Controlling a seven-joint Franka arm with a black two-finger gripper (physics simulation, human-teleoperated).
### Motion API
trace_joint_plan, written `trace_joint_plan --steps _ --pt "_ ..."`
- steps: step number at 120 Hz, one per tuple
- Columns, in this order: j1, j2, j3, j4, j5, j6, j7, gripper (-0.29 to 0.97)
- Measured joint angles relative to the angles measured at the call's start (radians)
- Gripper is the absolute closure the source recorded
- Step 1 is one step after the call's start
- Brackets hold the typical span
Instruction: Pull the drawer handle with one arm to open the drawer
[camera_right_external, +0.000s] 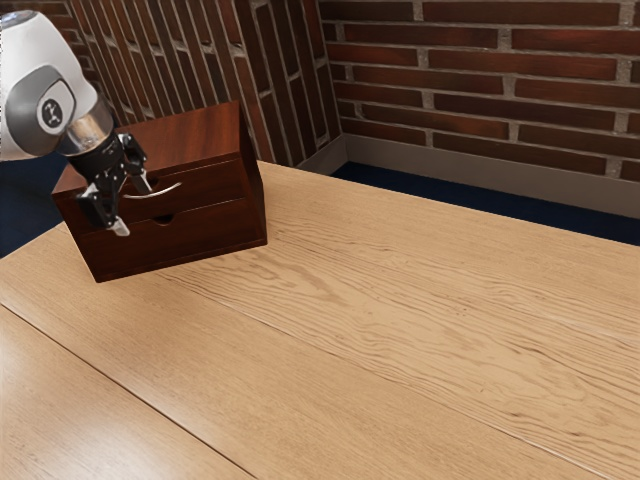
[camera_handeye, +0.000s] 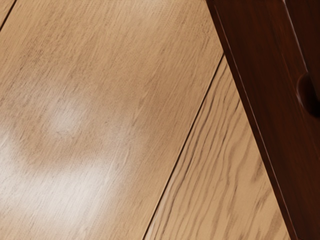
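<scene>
A small dark wooden drawer box (camera_right_external: 190, 140) stands on the table at the exterior view's upper left. Its upper drawer (camera_right_external: 205, 188) carries a curved silver handle (camera_right_external: 160, 190); the lower front has a small finger notch (camera_right_external: 163, 218). The upper drawer front sits about level with the box front. My black gripper (camera_right_external: 120, 195) hangs in front of the box at the handle's left end, fingers (camera_right_external: 98, 208) spread apart and open. Whether a finger touches the handle I cannot tell. In the wrist view the box's dark front (camera_handeye: 280, 115) with the notch (camera_handeye: 310, 95) lies beside my hand.
The wooden table (camera_right_external: 400, 330) stretches wide toward the exterior view's right and front. A red brick wall (camera_right_external: 480, 70) stands behind the box and along the back, with dark blue floor (camera_right_external: 480, 200) beyond the table's far edge.
</scene>
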Motion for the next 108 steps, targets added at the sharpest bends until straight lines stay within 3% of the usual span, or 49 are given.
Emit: trace_joint_plan --steps 108 --pt "0.061 0.14 -0.001 0.027 -0.04 0.23 -0.067 0.0"
